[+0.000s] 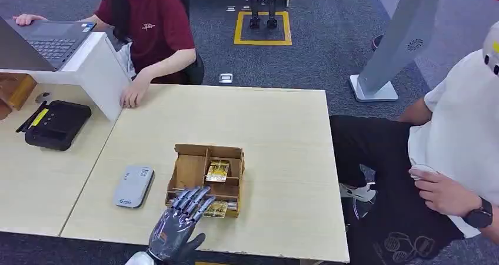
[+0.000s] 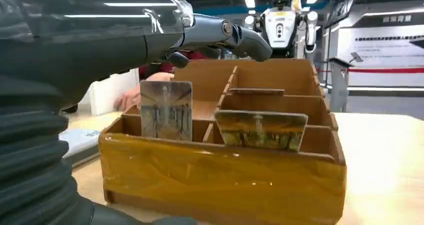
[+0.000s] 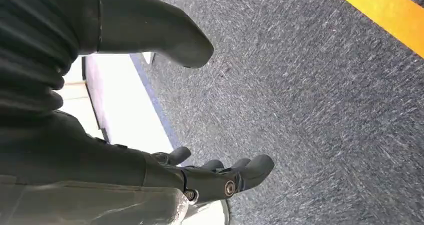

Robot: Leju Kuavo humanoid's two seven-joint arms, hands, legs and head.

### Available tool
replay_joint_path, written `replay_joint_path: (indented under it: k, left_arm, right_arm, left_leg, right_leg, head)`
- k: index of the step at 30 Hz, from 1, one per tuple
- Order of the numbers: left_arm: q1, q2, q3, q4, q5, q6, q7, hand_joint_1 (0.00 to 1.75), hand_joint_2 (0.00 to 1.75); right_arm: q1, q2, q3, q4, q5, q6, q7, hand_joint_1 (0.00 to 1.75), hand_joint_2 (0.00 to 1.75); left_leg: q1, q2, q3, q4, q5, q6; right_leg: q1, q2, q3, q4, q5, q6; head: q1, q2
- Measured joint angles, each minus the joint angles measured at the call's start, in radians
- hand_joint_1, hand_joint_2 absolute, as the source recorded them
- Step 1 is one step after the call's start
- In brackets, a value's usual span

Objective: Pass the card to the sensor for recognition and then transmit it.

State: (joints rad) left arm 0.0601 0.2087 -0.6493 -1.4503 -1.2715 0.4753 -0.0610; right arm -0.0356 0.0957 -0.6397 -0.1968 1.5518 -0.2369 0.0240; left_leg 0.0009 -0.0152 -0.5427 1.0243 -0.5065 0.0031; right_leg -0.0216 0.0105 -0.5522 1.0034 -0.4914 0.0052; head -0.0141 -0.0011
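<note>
Closest to the robot, the left hand hovers at the near edge of the light wooden table, fingers stretched out and spread over the near left corner of the wooden organizer box, gripping nothing. From the left wrist view the fingers reach out above the box while two cards stand in its near slots: one card upright on the side of the hand, and a second card lying longways just beside it, both leaning behind the front wall of the box. Down at the robot's side, the right hand hangs over grey carpet, its fingers loosely apart with nothing between them, a yellow floor line running past. Back on the table, another gold card sits in a middle compartment of the box, and just left of the box lies the flat grey sensor, apart from it. Further left rests a black device with a yellow strip. At the far side a person in a dark red shirt sits with a hand on the table beside a white stand holding a laptop. To the right, a person in a white shirt and black trousers sits right beside the table.
</note>
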Motion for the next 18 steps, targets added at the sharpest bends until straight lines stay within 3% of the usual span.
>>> replay_joint_path:
  k: [18]
  left_arm:
    - [-0.013,-0.029,0.0,0.047,0.01,0.0,0.001,0.0,1.75]
  right_arm:
    - [0.0,0.0,0.0,0.0,0.003,0.0,0.003,0.0,0.0]
  left_leg:
    - [0.0,0.0,0.0,0.0,0.0,0.0]
  right_leg:
    - [0.0,0.0,0.0,0.0,0.0,0.0]
  head:
    - [0.0,0.0]
